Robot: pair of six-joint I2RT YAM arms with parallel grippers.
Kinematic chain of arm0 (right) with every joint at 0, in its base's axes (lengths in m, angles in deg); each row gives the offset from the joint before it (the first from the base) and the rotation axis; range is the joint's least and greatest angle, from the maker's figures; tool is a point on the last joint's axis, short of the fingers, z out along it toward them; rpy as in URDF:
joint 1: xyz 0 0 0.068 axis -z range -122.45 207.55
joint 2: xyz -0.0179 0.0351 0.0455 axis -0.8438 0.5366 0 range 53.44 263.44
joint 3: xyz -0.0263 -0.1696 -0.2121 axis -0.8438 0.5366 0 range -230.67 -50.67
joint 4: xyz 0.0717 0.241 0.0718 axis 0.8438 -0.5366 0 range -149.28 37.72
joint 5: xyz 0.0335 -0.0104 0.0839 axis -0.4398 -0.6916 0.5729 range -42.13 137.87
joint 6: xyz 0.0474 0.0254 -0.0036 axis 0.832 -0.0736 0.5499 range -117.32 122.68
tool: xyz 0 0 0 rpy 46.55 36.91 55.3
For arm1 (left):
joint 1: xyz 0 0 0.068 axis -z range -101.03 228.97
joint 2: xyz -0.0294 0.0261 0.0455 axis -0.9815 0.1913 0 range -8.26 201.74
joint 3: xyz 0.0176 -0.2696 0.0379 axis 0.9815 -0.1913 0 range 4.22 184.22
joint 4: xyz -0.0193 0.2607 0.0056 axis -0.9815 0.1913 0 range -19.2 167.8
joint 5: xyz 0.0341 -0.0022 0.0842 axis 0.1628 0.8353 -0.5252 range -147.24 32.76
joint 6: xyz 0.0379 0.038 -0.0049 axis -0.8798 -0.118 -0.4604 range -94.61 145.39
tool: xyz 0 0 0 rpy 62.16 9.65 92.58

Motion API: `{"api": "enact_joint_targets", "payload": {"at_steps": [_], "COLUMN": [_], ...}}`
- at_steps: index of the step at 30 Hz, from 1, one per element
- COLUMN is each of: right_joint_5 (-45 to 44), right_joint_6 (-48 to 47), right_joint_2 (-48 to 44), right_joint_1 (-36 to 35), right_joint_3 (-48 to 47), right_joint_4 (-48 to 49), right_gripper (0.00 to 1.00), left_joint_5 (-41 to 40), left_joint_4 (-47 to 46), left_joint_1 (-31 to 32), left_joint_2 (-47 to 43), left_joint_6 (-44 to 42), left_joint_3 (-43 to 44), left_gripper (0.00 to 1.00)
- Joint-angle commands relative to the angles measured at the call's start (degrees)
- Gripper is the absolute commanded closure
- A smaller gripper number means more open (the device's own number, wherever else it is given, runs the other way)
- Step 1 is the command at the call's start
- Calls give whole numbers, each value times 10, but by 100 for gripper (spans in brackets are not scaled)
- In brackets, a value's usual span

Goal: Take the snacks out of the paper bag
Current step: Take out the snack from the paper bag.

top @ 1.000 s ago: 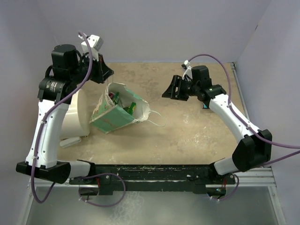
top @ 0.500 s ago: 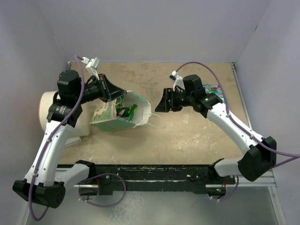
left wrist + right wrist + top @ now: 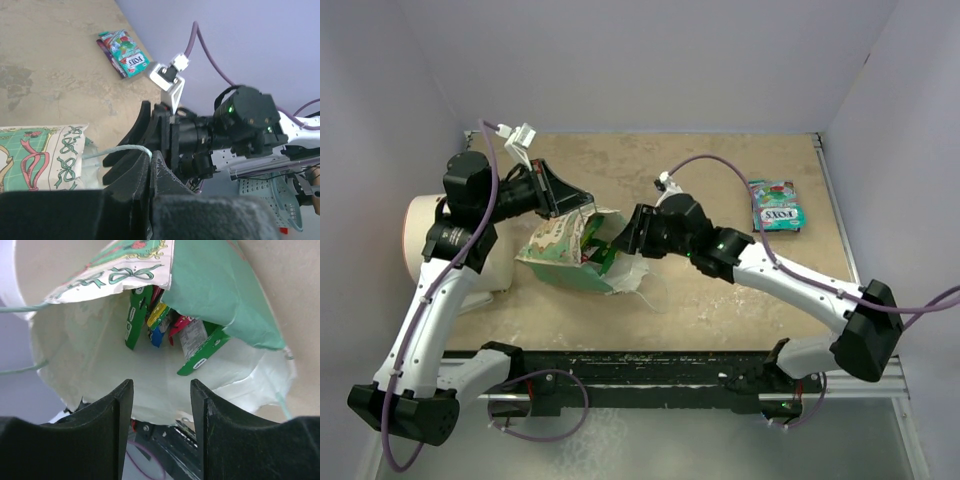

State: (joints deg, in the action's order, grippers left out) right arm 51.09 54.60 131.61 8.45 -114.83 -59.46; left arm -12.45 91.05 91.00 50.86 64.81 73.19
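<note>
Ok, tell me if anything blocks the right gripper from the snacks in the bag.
Nothing visible does. The open right gripper faces the paper bag mouth, with the snacks straight ahead inside. The left gripper pinches the handle.

The paper bag (image 3: 215, 285) looks matt, the snacks (image 3: 199, 359) glossy, the table (image 3: 620, 160) rough.

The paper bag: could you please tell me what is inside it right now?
Inside the paper bag are snacks: a long green packet, a second green packet, a yellow packet, a blue packet and a red packet. Anything behind or beneath them is covered.
</note>
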Motion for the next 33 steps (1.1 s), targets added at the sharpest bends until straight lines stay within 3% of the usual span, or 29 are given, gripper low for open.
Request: {"api": "enact_joint_targets", "payload": {"at_steps": [1, 7, 19, 26, 33], "right_joint_5": [-130, -178, -242, -238, -225], "right_joint_6": [111, 215, 304, 337, 336], "right_joint_2": [4, 33, 158, 214, 274], "right_joint_1": [-57, -72, -78, -78, -78], "right_joint_3": [24, 85, 47, 34, -26], "right_joint_4": [45, 78, 127, 187, 183], "right_gripper": [49, 58, 52, 51, 53], "left_joint_5": [-8, -31, -52, -45, -46], "left_joint_4": [-9, 14, 63, 82, 100], "left_joint_1": [1, 0, 1, 1, 1], "left_joint_2": [-11, -10, 12, 20, 6], "left_joint_6": [-9, -6, -13, -24, -31], "left_joint_3": [27, 44, 80, 90, 75], "left_gripper": [100, 100, 100, 100, 100]}}
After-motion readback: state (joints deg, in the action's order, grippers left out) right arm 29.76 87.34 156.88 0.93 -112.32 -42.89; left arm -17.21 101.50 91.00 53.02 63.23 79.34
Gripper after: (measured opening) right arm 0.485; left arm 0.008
